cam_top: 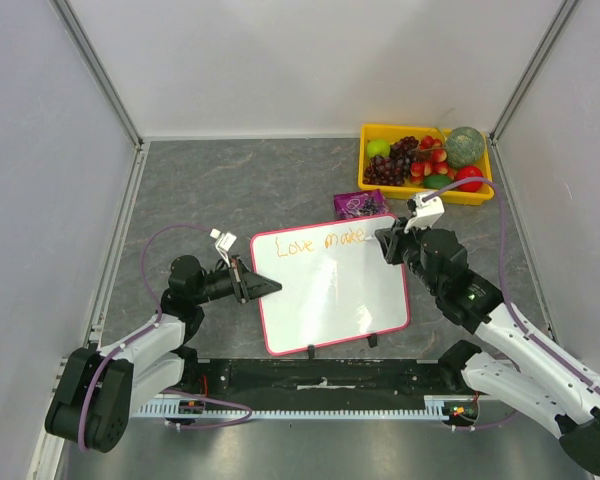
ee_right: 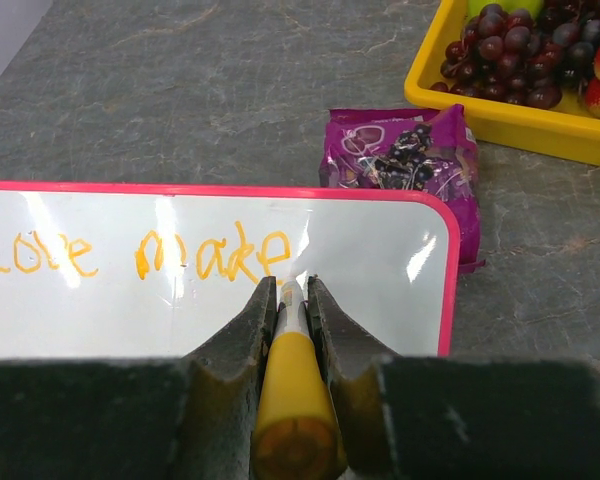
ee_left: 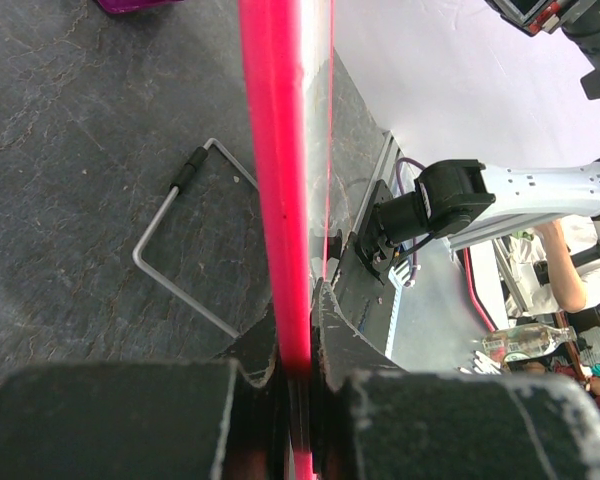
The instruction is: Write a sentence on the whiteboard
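two arms share it: the left gripper (ee_left: pixel 298 365) pinches the whiteboard's (cam_top: pixel 330 300) pink edge to steady it on the table (cam_top: pixel 230 180); the right gripper (ee_right: pixel 292 285), clamped on an orange marker (ee_right: pixel 292 390), holds its tip where the sentence (ee_right: pixel 223 258) stops.

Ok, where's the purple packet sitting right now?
In the top view the purple packet lies right of centre, just beyond the upper right corner of the whiteboard, just below the yellow fruit tray.
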Robot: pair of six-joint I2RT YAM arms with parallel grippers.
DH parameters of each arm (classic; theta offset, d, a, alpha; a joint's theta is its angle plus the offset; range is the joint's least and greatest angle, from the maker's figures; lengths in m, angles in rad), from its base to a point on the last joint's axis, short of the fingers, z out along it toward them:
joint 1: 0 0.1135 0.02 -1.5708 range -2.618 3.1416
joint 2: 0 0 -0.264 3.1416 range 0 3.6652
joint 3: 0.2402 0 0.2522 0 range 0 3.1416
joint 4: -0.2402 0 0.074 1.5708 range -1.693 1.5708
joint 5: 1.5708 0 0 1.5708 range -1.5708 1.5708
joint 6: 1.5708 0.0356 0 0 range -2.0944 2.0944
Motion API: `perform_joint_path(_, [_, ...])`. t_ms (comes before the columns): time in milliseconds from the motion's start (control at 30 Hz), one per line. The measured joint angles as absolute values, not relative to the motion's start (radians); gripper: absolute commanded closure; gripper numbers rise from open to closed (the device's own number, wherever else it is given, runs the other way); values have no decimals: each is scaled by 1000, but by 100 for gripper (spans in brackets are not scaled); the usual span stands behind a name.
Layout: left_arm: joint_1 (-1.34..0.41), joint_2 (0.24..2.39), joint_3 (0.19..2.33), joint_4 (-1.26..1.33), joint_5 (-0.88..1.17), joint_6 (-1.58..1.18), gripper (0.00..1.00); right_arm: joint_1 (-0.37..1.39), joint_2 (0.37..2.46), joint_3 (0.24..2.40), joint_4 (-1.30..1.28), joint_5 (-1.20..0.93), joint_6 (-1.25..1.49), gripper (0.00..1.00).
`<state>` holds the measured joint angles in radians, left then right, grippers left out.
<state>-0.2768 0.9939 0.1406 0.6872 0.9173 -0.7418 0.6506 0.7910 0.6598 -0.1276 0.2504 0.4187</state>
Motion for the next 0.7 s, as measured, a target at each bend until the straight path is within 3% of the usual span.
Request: perform_joint_path(700, [-279,990,141,691,919,-740,98,651,832,735,-159,337,379,100])
